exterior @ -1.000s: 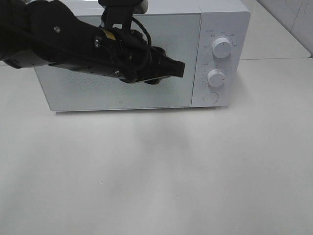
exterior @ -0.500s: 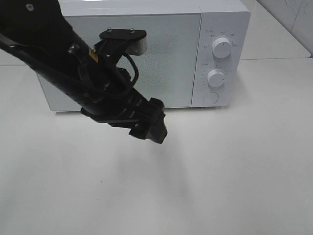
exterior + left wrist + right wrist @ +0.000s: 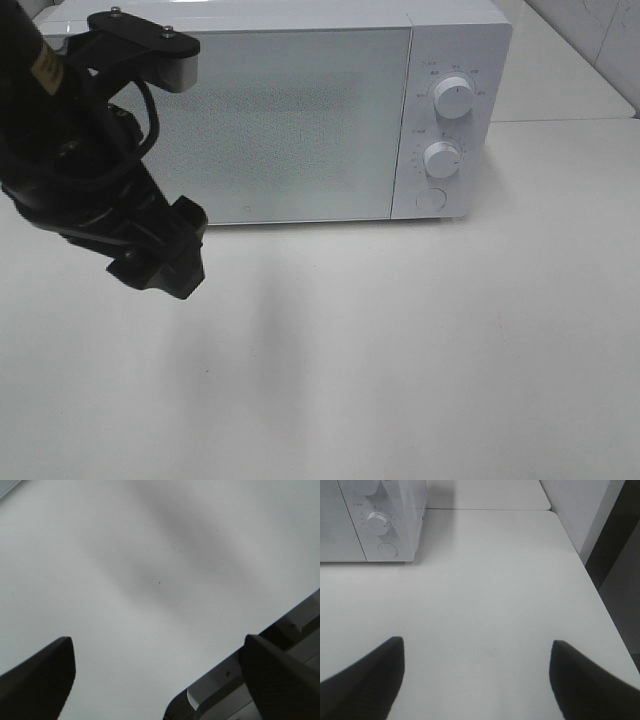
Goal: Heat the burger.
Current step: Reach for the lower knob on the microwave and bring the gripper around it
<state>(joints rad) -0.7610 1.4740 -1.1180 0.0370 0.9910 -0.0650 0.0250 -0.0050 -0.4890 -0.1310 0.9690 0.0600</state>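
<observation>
Burger is in none of my views; it is not on the table (image 3: 420, 350) and not in either hand, so I judge it sits behind the shut door (image 3: 290, 130) (the panel is frosted, so that is a guess, not a sighting). Toward the table's near edge I see nothing lying on the white top. Further in, over the left part of the table, the left gripper (image 3: 165, 262) hangs in the air, fingers spread wide with only tabletop showing between them; it holds nothing, and I read its spot clear of the door as leaving the front free. The right gripper (image 3: 476, 644) is likewise wide open and empty, above the right part of the table and short of its right edge; from there it faces the control end, handy for the dials. Against the far edge stands the microwave (image 3: 280, 60), door flush; the upper knob (image 3: 455, 97), lower knob (image 3: 441, 158) and round button (image 3: 430, 199) sit on its right end. If the burger is inside, setting a dial is what remains; I cannot read which is the timer.
</observation>
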